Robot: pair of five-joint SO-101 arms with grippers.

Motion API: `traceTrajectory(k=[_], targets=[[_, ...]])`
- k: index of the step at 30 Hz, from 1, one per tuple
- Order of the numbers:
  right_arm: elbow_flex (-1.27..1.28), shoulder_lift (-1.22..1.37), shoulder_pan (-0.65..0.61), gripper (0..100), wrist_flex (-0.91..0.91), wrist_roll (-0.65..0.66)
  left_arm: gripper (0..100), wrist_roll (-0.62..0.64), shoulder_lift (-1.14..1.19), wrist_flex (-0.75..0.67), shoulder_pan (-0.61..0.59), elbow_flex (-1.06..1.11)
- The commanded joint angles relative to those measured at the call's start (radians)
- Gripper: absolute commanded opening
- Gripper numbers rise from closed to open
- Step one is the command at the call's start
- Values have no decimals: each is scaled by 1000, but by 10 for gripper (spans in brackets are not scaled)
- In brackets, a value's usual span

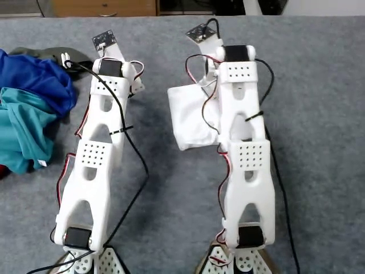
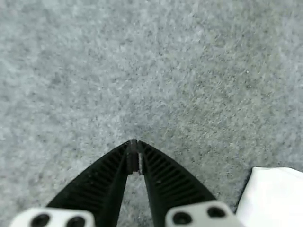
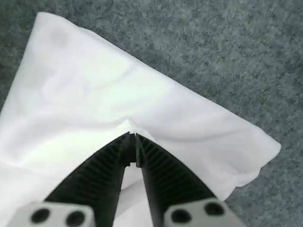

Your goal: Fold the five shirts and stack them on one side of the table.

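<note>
The white folded fabric shirt is lying near the middle of the grey felt-like worktop, partly under the white plastic right arm, which is stretching out above it. In the right wrist view the black ribbed right gripper is hanging over this white shirt with its jaws pressed together. Its tips are sitting at a small pucker in the cloth, and I cannot tell whether any fabric is caught between them. One folded corner of the shirt is pointing out onto the bare grey surface.

The white plastic left arm is reaching out beside the shirt, over bare worktop. The black ribbed left gripper is also fully closed and is holding nothing, with only the grey surface beneath it. A corner of the white shirt is showing just beside it, apart from the tips.

At the left edge of the worktop, well apart from the white shirt, unfolded garments are lying in a heap. A royal-blue crumpled fabric shirt is lying partly under a teal crumpled fabric shirt. A dark olive-grey piece of cloth is peeking out behind the blue one, and a sliver of red cloth is touching the teal one at the frame's edge.
</note>
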Motion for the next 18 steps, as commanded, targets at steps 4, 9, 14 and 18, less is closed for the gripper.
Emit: traceTrajectory(k=[4,9,14,18], targets=[[-53,-33,65,3,117,21,19,-11,-10,-28,11,-40],[44,-96,130,3,117,49,19,-11,-10,-28,11,-40],[269,-246,213,3,117,71,19,-11,-10,-29,11,-40],[403,-384,321,3,112,127,19,-11,-10,-29,20,-40]])
